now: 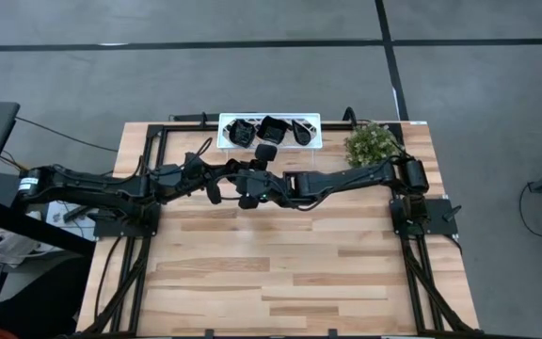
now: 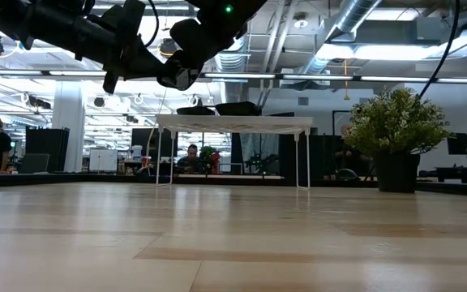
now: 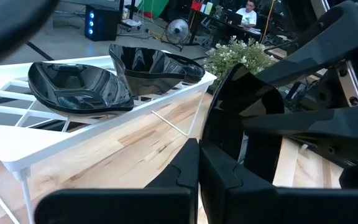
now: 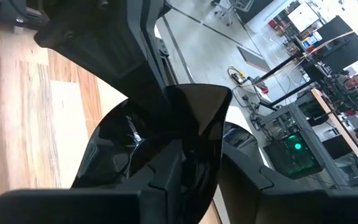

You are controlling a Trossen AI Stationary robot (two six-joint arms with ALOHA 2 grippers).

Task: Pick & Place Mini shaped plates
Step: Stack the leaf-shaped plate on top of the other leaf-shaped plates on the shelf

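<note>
The left gripper [image 1: 223,169] hangs mid-desk with its fingers clamped on a glossy black mini plate [image 3: 244,118], held on edge above the desk [image 1: 290,273]. From the right, the right gripper [image 1: 269,181] meets it at the same plate; its fingers look part-way apart, so whether it grips cannot be told. The white lattice tray [image 1: 314,121], already carrying several plates [image 1: 273,128], lies just beyond both grippers at the far edge, roughly equally near each arm.

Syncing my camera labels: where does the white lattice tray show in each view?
High: white lattice tray at the far table edge, centre.
Low: mid-distance, standing on thin legs.
Left wrist: close, holding black plates.
Right wrist: cannot tell.
Shared landmark: potted plant.
</note>
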